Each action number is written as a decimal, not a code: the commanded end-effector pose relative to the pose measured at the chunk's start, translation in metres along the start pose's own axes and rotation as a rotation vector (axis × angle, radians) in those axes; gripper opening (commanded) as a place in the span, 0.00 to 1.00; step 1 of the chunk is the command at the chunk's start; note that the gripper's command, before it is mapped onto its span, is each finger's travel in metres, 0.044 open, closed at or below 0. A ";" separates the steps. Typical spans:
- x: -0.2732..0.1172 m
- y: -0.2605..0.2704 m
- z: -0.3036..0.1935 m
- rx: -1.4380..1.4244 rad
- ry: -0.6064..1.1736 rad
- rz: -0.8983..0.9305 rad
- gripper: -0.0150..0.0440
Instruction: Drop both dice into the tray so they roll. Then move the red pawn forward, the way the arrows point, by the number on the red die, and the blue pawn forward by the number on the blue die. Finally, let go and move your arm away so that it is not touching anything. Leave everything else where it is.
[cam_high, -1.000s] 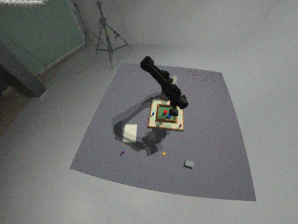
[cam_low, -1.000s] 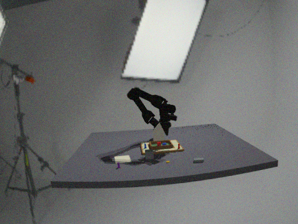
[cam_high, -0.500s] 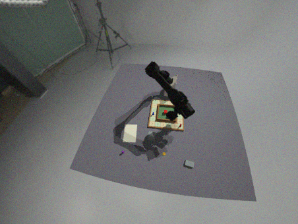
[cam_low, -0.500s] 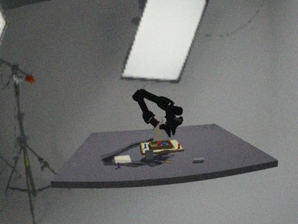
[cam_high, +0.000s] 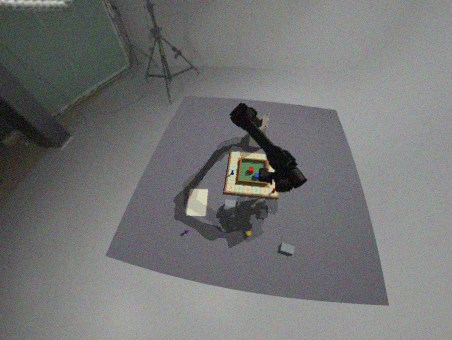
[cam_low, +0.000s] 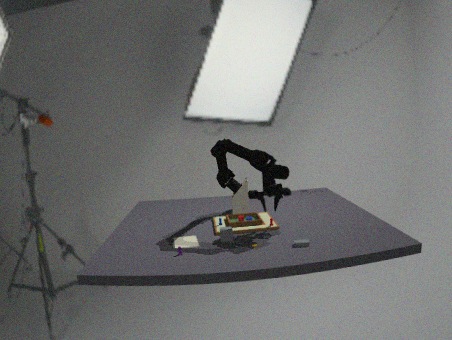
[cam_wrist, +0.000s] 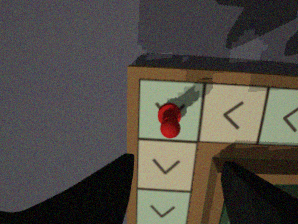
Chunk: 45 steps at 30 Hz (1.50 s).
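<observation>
The black parallel-jaw gripper (cam_low: 269, 202) hangs above the right end of the square tan game board (cam_high: 235, 187) with its jaws parted and nothing between them; in the exterior view both dark fingers point down, clear of the board. The small red cube die (cam_high: 251, 170) and the small blue cube die (cam_high: 256, 175) lie close together on the green floor of the wooden-rimmed tray (cam_high: 243, 162) in the board's middle. The wrist view looks straight down on the little red pawn (cam_wrist: 169, 120), which stands on the pale green corner square of the arrow-marked track, with cream and green squares running off from it along two sides. The little blue pawn (cam_high: 232, 172) stands on the track at the board's opposite side, well apart from the red one. On the grey mat (cam_high: 330, 240) around the board lie a cream flat block (cam_high: 197, 202), a small grey block (cam_high: 286, 248), a tiny purple piece (cam_high: 186, 231) and a tiny yellow piece (cam_high: 248, 233).
</observation>
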<state>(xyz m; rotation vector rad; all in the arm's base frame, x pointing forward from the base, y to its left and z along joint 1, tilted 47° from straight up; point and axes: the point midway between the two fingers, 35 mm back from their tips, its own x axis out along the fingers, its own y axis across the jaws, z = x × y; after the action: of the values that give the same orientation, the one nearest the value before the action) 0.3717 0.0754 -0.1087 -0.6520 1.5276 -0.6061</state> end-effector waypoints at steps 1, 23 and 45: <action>0.000 0.004 0.003 0.088 -0.010 -0.006 0.59; 0.030 0.004 0.004 0.088 -0.010 -0.006 0.59; 0.056 0.003 0.004 0.088 -0.010 -0.008 0.42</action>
<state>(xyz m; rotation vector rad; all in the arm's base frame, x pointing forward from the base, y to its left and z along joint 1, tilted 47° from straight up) 0.3742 0.0378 -0.1493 -0.5861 1.4818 -0.6737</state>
